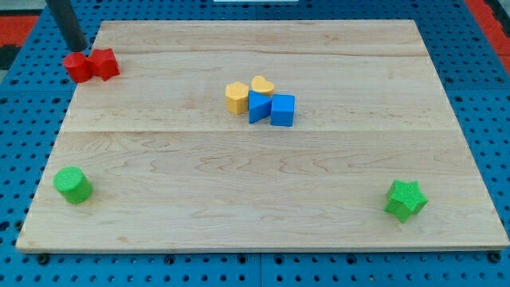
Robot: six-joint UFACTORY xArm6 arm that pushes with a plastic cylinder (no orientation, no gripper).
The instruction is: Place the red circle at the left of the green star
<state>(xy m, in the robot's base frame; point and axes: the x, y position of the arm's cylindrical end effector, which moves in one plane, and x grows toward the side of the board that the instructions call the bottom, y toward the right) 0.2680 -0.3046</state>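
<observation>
At the view's far left, near the bottom corner of the wooden counter (263,215), sits a green cylinder (72,184), alone and well apart from everything else. Above it, in the top left corner, my tip (79,49) comes down just behind a pair of red blocks and appears to touch the upper edge of the left one. That left block is the red circle (78,68), a low round piece lying right at the counter's edge. Pressed against its right side is a second red block (105,63), more angular; its exact shape is hard to make out. The arm carries no pincer, only the dark rod, so there is nothing to be apart or together.

Further right, a little above the counter's middle, four blocks huddle together. A yellow hexagon-like block (236,97) is on the left, with a yellow heart (262,84) touching it at the upper right. Below the heart lies a blue triangle (258,107), and against its right side a blue cube (283,110).

Toward the view's bottom right, close to the counter's edge, stands the green star (406,199), on its own. The red circle lies well apart from it, across the whole counter in the opposite corner.
</observation>
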